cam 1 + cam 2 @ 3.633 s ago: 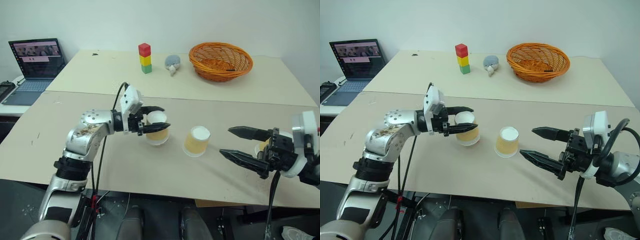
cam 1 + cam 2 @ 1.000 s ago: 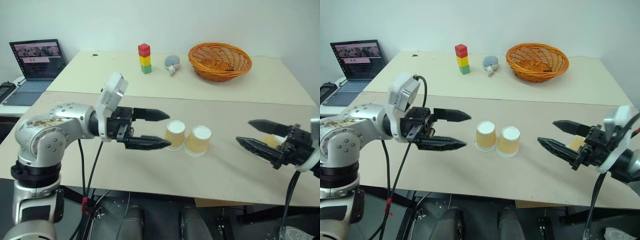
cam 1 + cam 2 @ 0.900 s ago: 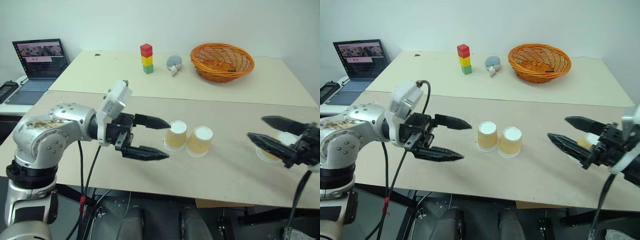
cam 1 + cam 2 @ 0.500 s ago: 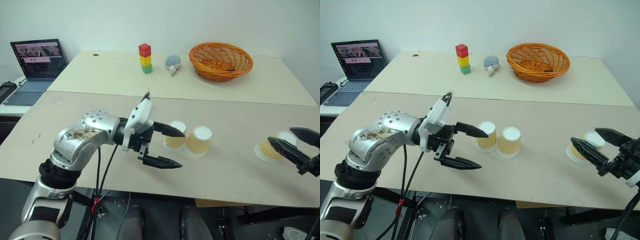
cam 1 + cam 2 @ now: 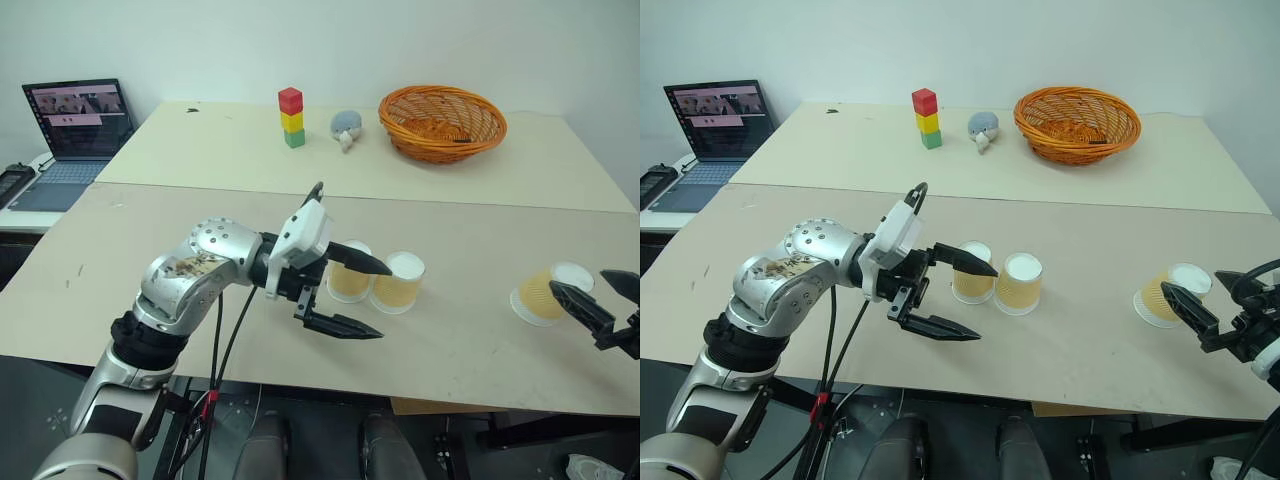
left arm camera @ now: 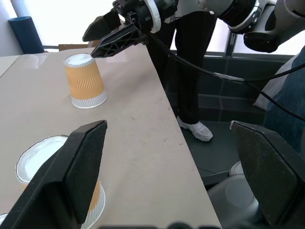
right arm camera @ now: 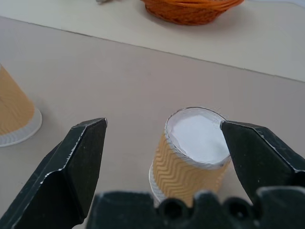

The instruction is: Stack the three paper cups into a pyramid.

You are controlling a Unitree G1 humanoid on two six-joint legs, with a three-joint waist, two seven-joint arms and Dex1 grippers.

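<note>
Two of the paper cups stand upside down, side by side and touching, mid-table, and my left gripper hangs spread wide just beside them, one finger across the nearer cup and the other lower, toward the table's front edge. The third cup sits upside down well apart at my right, and my right gripper, fingers wide, has it lined up between them. It seems untouched, though the far fingertip looks very close.

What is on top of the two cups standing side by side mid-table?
No cup rests on the two cups. The open left gripper's upper finger crosses the left one; the third cup stands apart.
</note>
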